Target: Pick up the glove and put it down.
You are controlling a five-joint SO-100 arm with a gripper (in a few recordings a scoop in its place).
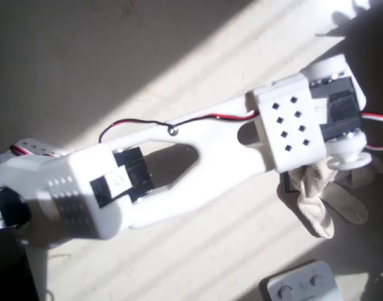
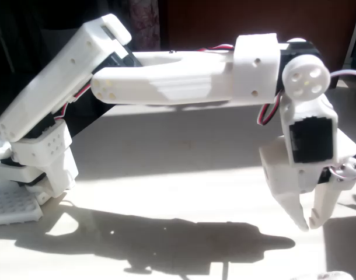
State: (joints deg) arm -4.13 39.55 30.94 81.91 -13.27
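The cream-beige knitted glove [image 1: 318,199] lies flat on the sunlit table, its stubby fingers spread toward the lower right of the overhead view. Its upper part is tucked under the white gripper head [image 1: 333,119], which hangs over it. In the fixed view the gripper [image 2: 307,224] points straight down at the right. Its two white fingertips almost touch, nothing shows between them, and they hang a little above the table. Whether the pale patch at the bottom edge [image 2: 325,275] is the glove, I cannot tell.
A grey device with round buttons [image 1: 303,286] lies at the bottom edge, below the glove. The white arm [image 1: 198,147] stretches across the table from its base [image 2: 32,175] at the left. Red and black wires [image 1: 154,123] run along it. Hard shadows cross the tabletop [image 2: 166,192].
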